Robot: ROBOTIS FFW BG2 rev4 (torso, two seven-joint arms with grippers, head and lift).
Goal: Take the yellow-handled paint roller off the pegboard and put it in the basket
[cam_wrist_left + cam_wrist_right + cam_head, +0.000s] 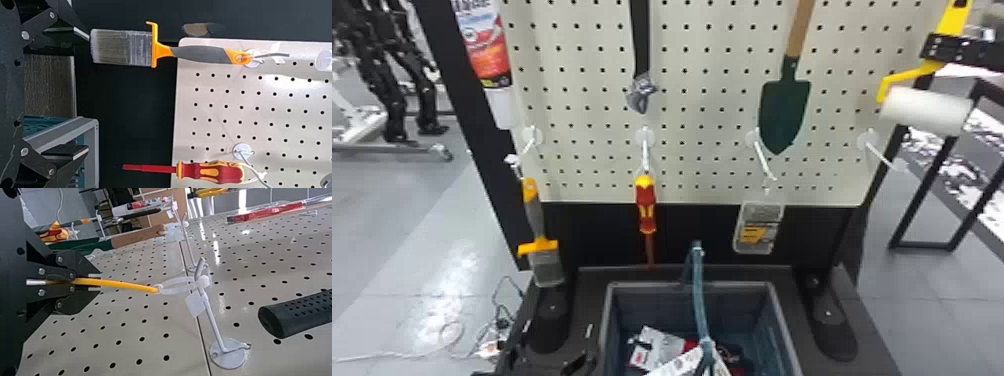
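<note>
Yellow-handled paint roller (924,110) is located at the right edge of the pegboard (707,115), with its white sleeve hanging partly beyond this edge. Its yellow handle (113,283) is clamped between the closed fingers of the right gripper (98,282), so the grasping part of the task can be judged as done. However, the release is not yet completed: the white loop (178,290) at the handle's end is seen around the hook (211,321). By judgement, the loop must first be slid over the hook's raised tip, and it may catch there if the handle is pulled only sideways. After this, the roller is to be carried to the basket (647,285), which stands on the dark base (872,360) below the pegboard's lower edge, and to be released inside it. The left gripper (88,94) is held open near the pegboard's lower left corner, and nothing is gripped by it.
</note>
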